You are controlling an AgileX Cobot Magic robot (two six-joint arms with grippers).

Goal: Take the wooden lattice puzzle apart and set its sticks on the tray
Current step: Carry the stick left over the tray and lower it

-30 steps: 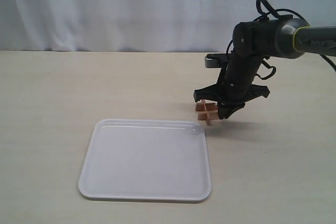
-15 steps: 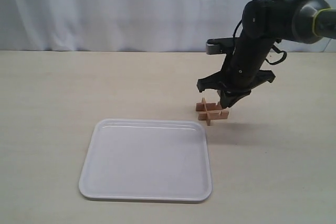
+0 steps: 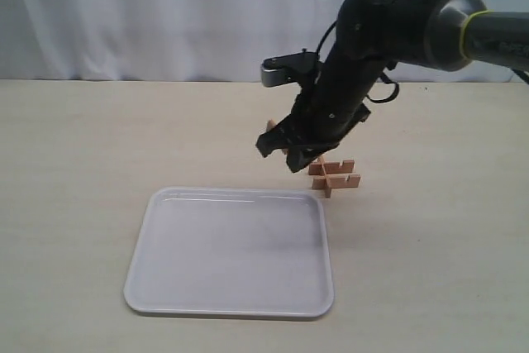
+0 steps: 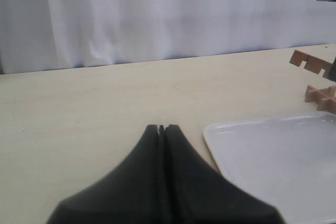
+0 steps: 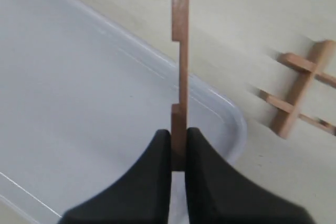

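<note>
My right gripper [image 3: 291,153] [image 5: 179,137] is shut on one notched wooden stick [image 5: 179,61], held in the air just past the far right corner of the white tray [image 3: 173,287] [image 5: 63,129]. That stick [image 4: 311,62] also shows in the left wrist view, and only its tip [image 3: 270,126] shows in the exterior view. What is left of the wooden lattice puzzle [image 3: 334,175] [image 5: 300,94] [image 4: 321,96] stands on the table beside the tray's far right corner, with three slats still interlocked. My left gripper [image 4: 161,128] is shut and empty over the table, left of the tray [image 4: 273,161].
A white curtain [image 3: 165,14] hangs behind the beige table [image 3: 83,138]. The right arm's dark body [image 3: 388,31] reaches in from the upper right above the puzzle. The tray holds nothing.
My right gripper has lifted off the puzzle with one stick and swung left toward the tray's far right corner. The puzzle stays on the table with one slat fewer.
</note>
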